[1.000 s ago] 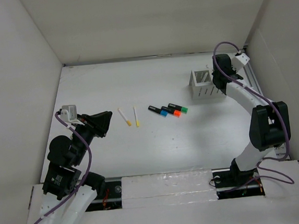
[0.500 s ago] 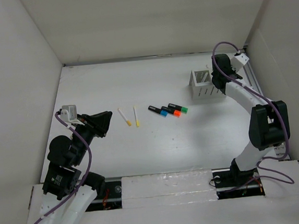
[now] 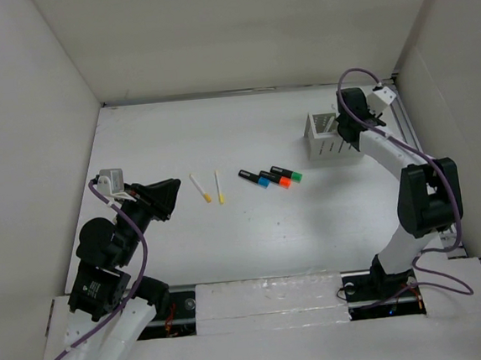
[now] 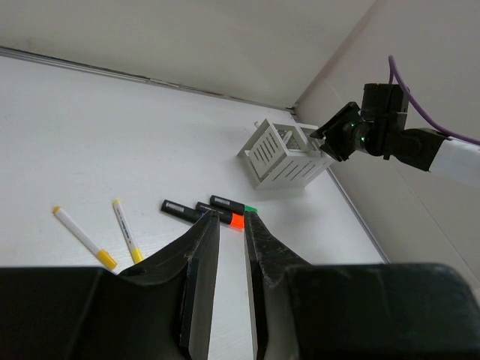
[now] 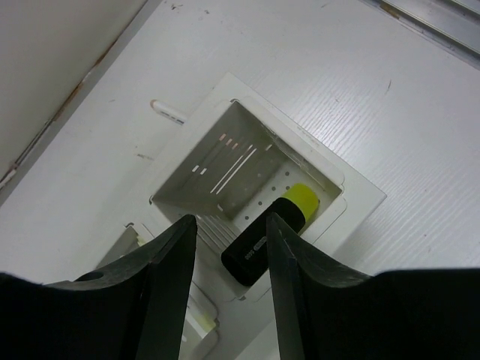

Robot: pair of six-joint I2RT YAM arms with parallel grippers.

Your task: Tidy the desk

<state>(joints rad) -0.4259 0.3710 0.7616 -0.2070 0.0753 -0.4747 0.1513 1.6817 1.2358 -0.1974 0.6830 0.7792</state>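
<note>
On the white desk (image 3: 230,248), three black markers with blue (image 3: 265,179), orange (image 3: 284,181) and green (image 3: 296,176) caps lie side by side at the centre. Two white pens with yellow tips (image 3: 200,188) (image 3: 219,187) lie to their left. My right gripper (image 5: 231,218) hangs open above the white slotted box (image 5: 358,187). A black marker with a yellow cap (image 5: 259,247) leans inside that box, below the gap between the jaws. My left gripper (image 4: 231,216) hovers high at the left, its jaws a narrow gap apart with nothing between them, pointing toward the markers (image 4: 237,220).
The slotted box (image 3: 332,142) stands at the back right, close to the metal rail (image 3: 409,127) on the desk's right edge. White walls enclose the desk on three sides. A second compartment with something pale in it shows at the box's left side.
My right gripper's jaws have widened and its wrist has shifted a little left over the box. The left arm, pens and markers have not moved.
</note>
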